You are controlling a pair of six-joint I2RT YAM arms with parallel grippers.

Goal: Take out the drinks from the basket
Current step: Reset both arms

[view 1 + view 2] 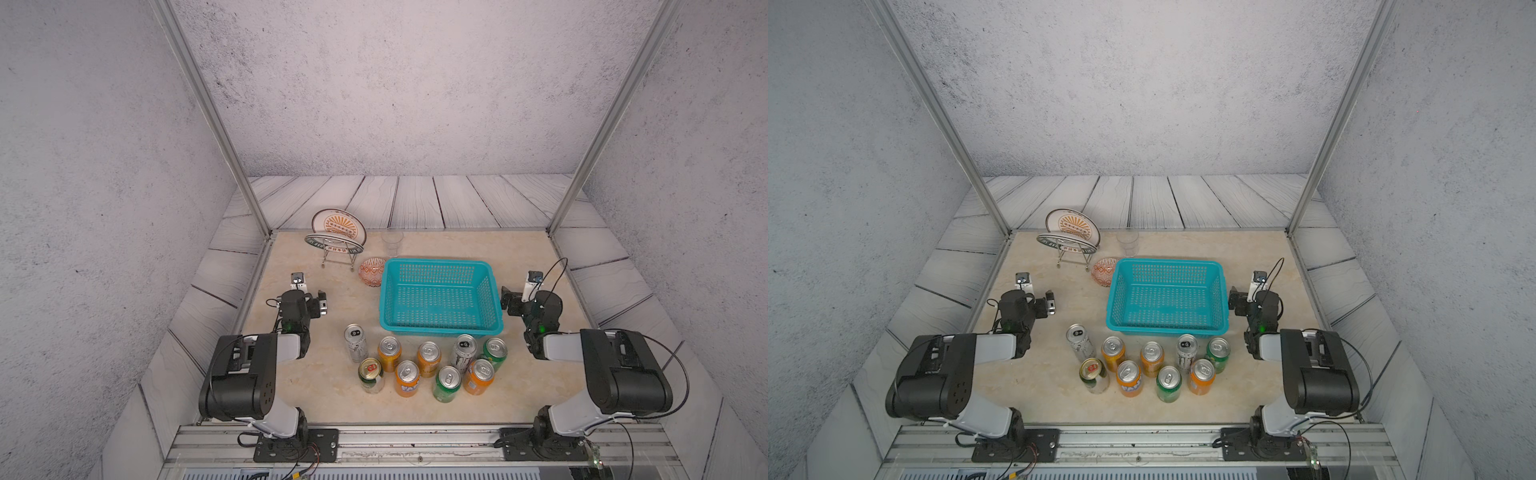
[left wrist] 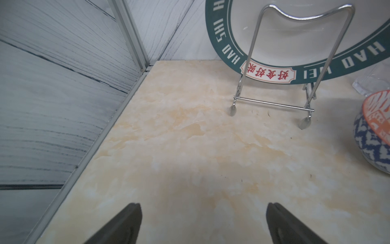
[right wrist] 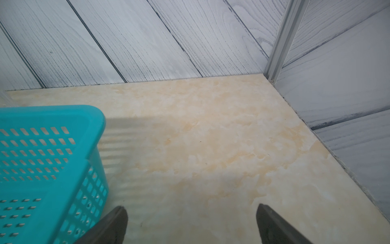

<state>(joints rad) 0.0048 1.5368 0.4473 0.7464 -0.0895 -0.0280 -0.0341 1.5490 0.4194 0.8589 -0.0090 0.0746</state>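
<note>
My left pincer (image 2: 203,206) and right pincer (image 3: 192,208) both gape wide, holding nothing. The nine drinks (image 1: 428,353) stand upright on the table (image 1: 316,399), just on my side of the basket (image 1: 436,263); one orange can (image 1: 1128,376) shows "FAN". The green-rimmed plate (image 2: 218,38) reads "HAO SHI" and "HAO WEI".

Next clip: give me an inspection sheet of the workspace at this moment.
Surface: marble-pattern table, no spills seen.
Job's things: basket empty; nine cans upright on the table in front of it.
Clutter: two plates on a wire rack; patterned bowl at the basket's far corner; clear cup behind it.
Grippers: left gripper open, empty; right gripper open, empty, beside the basket.
Cables: black cable loops above the right wrist; wires at the left base.
Surroundings: grey wood-pattern panels, aluminium posts.
</note>
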